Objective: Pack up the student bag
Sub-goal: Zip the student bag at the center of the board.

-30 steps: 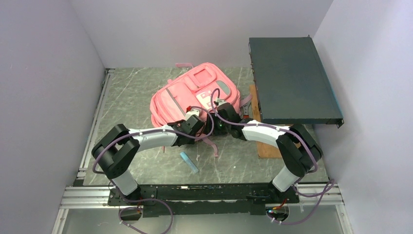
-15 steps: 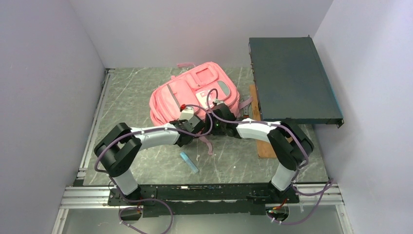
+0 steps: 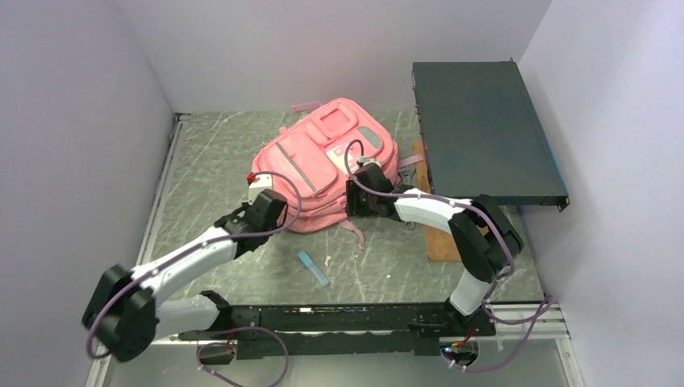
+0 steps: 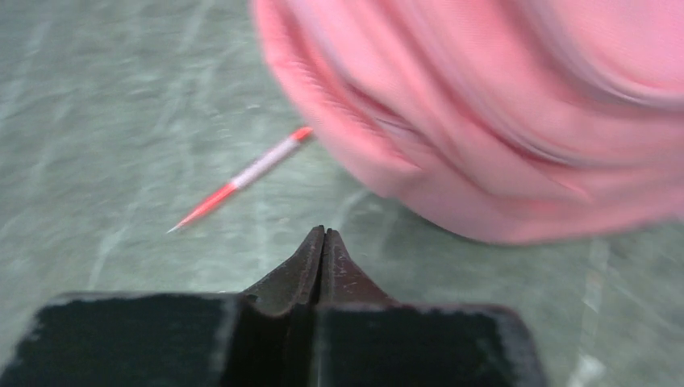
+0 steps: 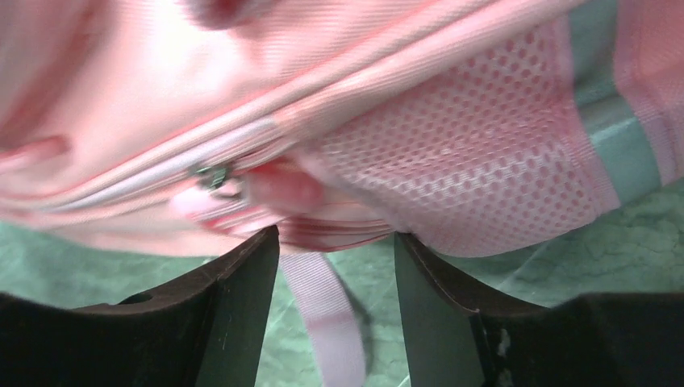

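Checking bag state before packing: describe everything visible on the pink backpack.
The student bag is soft pink fabric with grey trim, lying front-up on the table, left of a dark flat case. Front zip pockets and a small pale patch show. The right wrist view shows a mesh panel, a zip pull and a pink strap trailing toward the arms. The right end effector is open at its near edge, straddling that strap.

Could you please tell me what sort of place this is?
Likely a robotics lab test cell: plain white walls enclose a marbled table, and a metal rail carries the arm bases.
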Robot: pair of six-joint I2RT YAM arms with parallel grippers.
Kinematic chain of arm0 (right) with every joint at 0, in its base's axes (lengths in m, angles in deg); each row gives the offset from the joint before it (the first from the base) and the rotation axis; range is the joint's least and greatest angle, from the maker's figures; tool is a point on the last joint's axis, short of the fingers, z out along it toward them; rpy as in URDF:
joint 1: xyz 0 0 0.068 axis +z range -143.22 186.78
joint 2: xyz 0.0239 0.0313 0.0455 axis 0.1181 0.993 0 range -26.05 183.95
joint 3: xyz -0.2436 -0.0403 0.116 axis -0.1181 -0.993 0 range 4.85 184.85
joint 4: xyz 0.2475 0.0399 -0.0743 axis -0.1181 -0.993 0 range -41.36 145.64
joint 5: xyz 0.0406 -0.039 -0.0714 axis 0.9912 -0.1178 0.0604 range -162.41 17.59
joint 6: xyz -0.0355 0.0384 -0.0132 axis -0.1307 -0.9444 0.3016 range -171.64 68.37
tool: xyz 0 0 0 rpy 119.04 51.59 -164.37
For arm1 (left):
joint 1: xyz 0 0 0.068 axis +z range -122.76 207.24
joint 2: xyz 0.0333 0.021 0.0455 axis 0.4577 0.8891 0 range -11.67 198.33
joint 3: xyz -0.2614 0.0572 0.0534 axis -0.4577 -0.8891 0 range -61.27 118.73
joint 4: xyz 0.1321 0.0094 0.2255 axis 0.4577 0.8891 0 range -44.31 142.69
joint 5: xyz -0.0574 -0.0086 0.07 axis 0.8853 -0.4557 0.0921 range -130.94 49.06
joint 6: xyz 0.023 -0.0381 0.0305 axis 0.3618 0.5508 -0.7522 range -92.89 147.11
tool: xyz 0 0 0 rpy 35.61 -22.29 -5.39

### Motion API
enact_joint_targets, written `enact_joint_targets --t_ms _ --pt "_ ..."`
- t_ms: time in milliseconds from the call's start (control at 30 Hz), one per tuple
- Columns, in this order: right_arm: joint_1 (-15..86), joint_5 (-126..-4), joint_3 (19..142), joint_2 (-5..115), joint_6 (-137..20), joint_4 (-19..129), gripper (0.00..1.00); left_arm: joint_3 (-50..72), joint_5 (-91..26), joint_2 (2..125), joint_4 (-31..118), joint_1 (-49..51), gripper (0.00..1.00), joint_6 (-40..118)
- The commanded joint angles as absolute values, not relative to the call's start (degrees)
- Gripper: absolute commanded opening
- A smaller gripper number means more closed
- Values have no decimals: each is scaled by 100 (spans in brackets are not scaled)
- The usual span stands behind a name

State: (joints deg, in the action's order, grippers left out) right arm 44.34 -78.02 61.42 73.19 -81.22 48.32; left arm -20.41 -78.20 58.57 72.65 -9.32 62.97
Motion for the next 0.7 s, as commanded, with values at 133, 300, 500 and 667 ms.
enact_joint_targets --t_ms 133,300,500,667 --pt "5134 -6455 5735 6256 -7276 5704 71 -2331 -5176 4327 5885 -808 57 5463" --pt "5966 -7503 6135 6370 -5753 5898 81 -2188 -5302 3618 6374 -534 75 5943" --pt "6478 -8696 6486 6761 -3787 6317 82 -2092 -6070 2210 7156 -479 85 6191" --pt "6756 -9319 6850 7377 -2850 6392 82 -1903 -6722 1042 7875 -477 88 6125"
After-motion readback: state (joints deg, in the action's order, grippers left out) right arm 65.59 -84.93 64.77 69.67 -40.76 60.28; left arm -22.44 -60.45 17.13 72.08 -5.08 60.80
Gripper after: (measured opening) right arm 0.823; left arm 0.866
